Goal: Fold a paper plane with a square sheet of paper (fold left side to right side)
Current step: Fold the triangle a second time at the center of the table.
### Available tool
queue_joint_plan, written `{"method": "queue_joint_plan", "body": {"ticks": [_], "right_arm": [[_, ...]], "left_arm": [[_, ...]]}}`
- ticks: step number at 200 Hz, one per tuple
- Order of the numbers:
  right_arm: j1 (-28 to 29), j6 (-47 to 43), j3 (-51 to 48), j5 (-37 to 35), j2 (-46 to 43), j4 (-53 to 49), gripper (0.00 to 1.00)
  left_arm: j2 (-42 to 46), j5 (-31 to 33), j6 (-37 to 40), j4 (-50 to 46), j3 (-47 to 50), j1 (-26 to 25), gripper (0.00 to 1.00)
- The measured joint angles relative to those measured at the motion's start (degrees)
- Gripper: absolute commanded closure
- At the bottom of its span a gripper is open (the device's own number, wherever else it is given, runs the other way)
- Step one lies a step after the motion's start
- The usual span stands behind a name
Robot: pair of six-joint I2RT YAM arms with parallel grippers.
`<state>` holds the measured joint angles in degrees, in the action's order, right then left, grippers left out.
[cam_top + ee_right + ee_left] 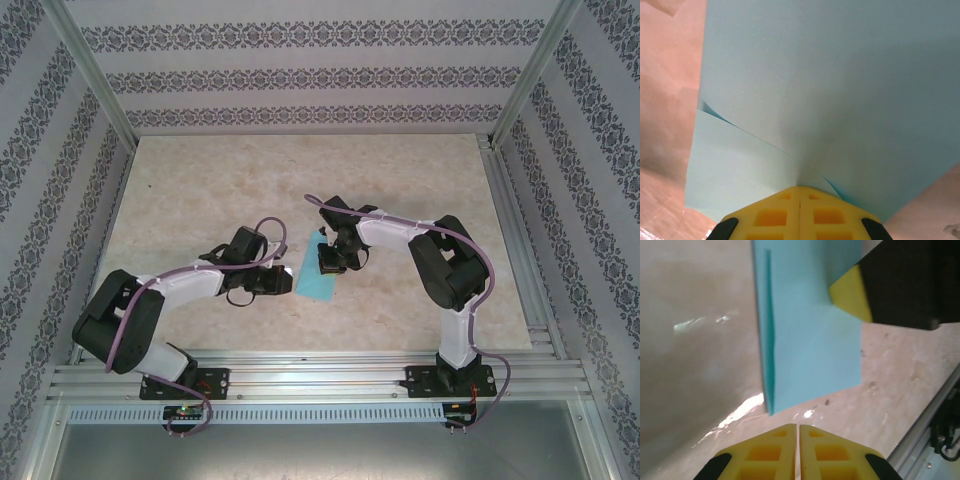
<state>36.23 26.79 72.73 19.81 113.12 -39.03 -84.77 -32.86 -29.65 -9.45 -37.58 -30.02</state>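
The folded square sheet of paper [314, 278] lies flat near the middle of the bench [200, 190], a little toward the near edge. It is a narrow strip, long axis running far edge to near edge with a slight lean. I can't make out a nose yet.

The right gripper [330, 265] has its jaws shut and its tip pressed on the sheet's right side, about midway along. The left gripper [283, 281], jaws together on nothing, hovers just short of the sheet.

The top layer bows up by the right tip. If that tip slides or lifts, I'd expect the flap to spring open or the sheet to skid, skewing the crease.
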Motion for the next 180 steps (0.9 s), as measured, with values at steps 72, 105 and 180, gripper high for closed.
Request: {"method": "queue_joint_plan", "body": {"ticks": [72, 105, 180], "right_arm": [[0.0, 0.0, 0.24, -0.17, 0.09, -0.42, 0.96], [0.0, -0.11, 0.31, -0.17, 0.09, -0.44, 0.96], [0.83, 0.7, -0.39, 1.18, -4.2, -1.22, 0.93]], "left_arm": [[-9.27, -6.54, -1.97, 6.47, -1.99, -0.33, 0.91], [-11.37, -5.05, -1.92, 6.64, -1.97, -0.55, 0.93], [-12.17, -3.13, -1.9, 6.25, -2.1, -0.57, 0.93]]}}
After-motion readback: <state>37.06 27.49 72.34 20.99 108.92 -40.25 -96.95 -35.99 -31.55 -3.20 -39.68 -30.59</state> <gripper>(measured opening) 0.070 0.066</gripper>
